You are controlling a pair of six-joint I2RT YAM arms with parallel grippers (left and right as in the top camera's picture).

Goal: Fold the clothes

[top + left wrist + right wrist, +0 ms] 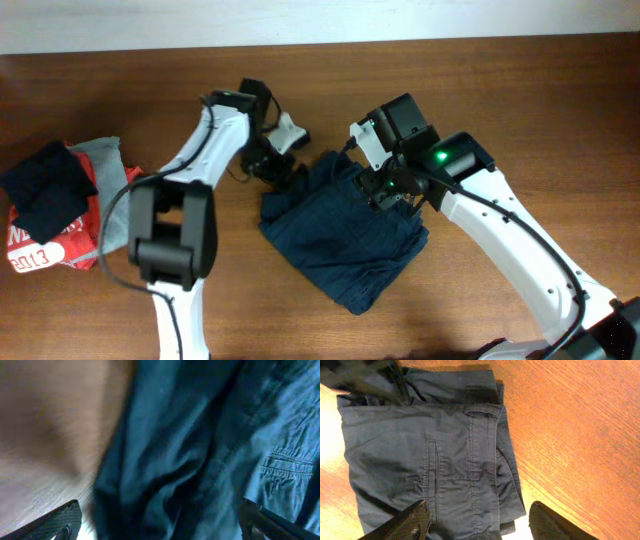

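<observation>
The clothes are one dark navy garment (345, 240), folded into a rough rectangle on the wooden table (500, 90). My left gripper (277, 165) is at its upper left corner. In the left wrist view its fingers (160, 522) stand wide apart and open, with blurred navy fabric (200, 435) close below and between them. My right gripper (393, 190) hovers over the garment's upper right part. In the right wrist view its fingers (477, 520) are open and straddle the folded edge of the garment (455, 455), where seams and a pocket show.
A pile at the far left holds a small black cloth (45, 185), a red shirt with white print (40, 250) and a grey garment (105, 160). Bare wood (570, 420) lies to the right of the garment.
</observation>
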